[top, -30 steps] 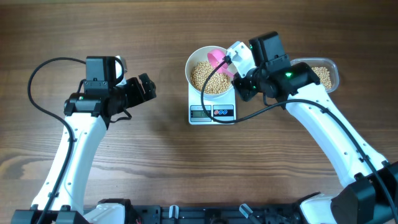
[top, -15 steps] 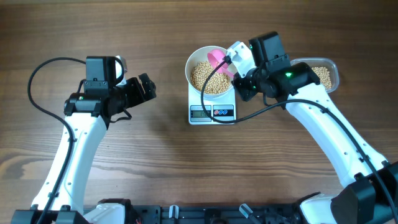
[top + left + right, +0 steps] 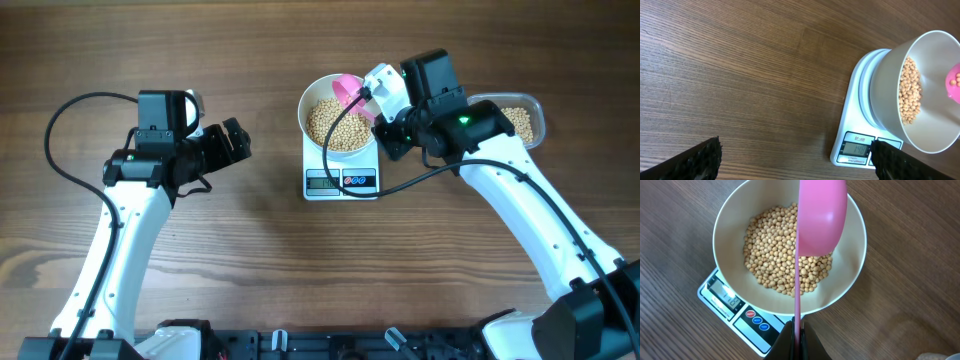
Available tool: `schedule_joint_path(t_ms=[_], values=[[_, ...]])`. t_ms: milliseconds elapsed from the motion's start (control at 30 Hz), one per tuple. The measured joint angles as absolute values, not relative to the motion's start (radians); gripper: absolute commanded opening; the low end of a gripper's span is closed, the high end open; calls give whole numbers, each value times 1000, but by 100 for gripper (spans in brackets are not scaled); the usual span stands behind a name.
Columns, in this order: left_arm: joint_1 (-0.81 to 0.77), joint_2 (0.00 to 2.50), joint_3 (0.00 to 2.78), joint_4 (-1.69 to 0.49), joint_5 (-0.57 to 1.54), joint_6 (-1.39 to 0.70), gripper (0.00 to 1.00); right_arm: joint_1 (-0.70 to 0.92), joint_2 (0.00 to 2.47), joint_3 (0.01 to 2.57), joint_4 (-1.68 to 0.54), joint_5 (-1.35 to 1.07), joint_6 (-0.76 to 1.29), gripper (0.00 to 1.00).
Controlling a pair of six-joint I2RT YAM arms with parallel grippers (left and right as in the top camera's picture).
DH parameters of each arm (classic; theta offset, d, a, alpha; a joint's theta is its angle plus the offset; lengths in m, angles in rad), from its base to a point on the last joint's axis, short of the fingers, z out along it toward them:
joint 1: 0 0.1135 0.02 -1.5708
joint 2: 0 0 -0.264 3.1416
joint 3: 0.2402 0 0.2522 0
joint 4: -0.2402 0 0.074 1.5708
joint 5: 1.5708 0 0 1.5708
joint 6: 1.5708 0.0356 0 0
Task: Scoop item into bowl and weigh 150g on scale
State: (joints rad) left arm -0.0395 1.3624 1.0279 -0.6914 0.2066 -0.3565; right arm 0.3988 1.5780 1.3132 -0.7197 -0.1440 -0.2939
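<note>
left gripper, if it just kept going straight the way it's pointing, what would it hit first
Probably the bare table top: from overhead the open left gripper aims at the left side of the bowl on the scale, with only bare table between. It points mostly down, so it should touch wood first.

Seen from above the table, nothing has visibly changed over the past second: the pink scoop (image 3: 347,90) in the right gripper (image 3: 374,97) is no nearer the bowl (image 3: 312,100), and the beans (image 3: 335,126) show no new movement.
</note>
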Motion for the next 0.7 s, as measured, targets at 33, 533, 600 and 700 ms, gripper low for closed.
schedule_joint_path(t_ms=[33, 533, 600, 700], values=[[-39, 1362, 1028, -692, 207, -356, 100, 398, 1578, 1313, -720, -144, -294, 4], [-39, 1362, 1028, -691, 206, -356, 100, 403, 1578, 1313, -746, -121, -329, 4], [-39, 1362, 1028, -692, 207, -356, 100, 409, 1578, 1313, -750, -102, -339, 4], [-39, 1362, 1028, -692, 206, -356, 100, 414, 1578, 1313, -751, -84, -346, 4]])
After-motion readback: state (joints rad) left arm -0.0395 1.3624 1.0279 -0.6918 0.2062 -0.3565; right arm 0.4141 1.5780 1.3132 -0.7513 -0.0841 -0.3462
